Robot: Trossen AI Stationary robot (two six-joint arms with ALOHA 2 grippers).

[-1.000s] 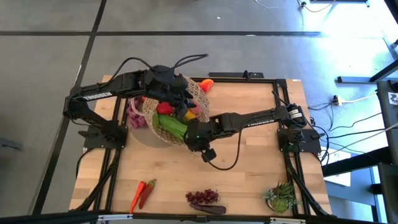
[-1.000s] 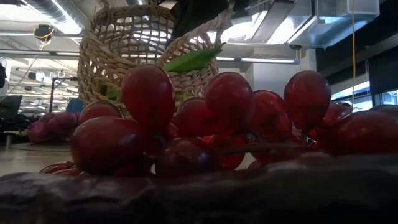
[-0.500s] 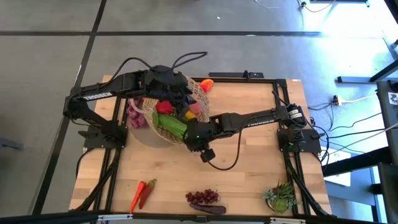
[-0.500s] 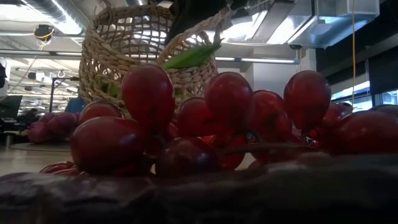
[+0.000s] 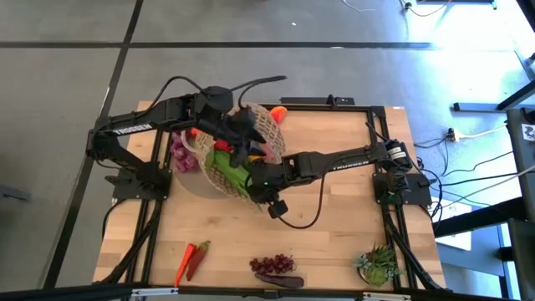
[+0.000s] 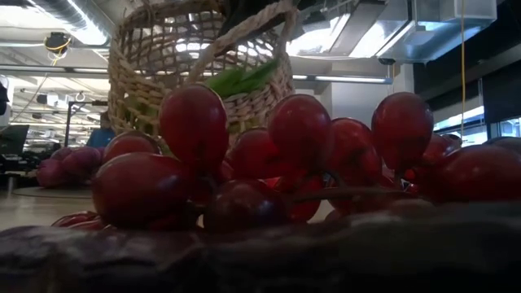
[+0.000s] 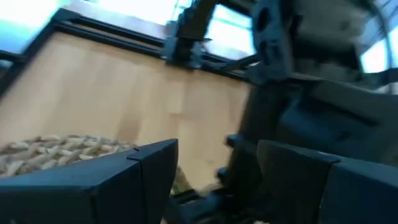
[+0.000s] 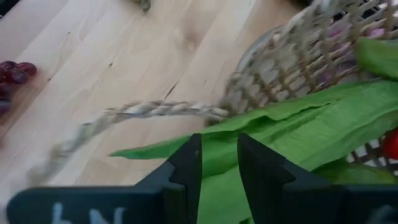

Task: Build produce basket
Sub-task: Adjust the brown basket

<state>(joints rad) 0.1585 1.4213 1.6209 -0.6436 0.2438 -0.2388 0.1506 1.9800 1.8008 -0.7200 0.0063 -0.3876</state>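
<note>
Two arms meet at the basket (image 5: 251,150), which sits tipped toward the far left of the tabletop (image 5: 334,226). Against the high view a second ago, the basket has rolled a little further, its rim swung toward the left arm, and the red and yellow pieces inside are now mostly covered by that arm. In the low view the woven wall (image 6: 203,73) stands straighter than before and the loop handle (image 6: 244,32) crosses higher in front of it.

The left hand (image 5: 238,138) reaches in over the basket's rim; its fingers stand partly apart, and I cannot tell whether they touch anything. The right hand (image 5: 255,178) is at the basket's near side, its fingers (image 8: 186,165) a little apart just over the green leafy stalk (image 8: 298,134), which pokes out over the rim beside the braided handle.

Other produce lies around. A purple grape bunch (image 5: 182,155) rests on the tabletop just beside the basket on its left. An orange piece (image 5: 278,113) lies behind the basket near the far edge. Two red-orange chillies (image 5: 192,259) lie near the front left edge. A dark red grape bunch (image 5: 274,266) sits at the front edge, filling the low view and blocking most of the tabletop there. A spiky potted plant (image 5: 378,264) stands at the front right corner.
</note>
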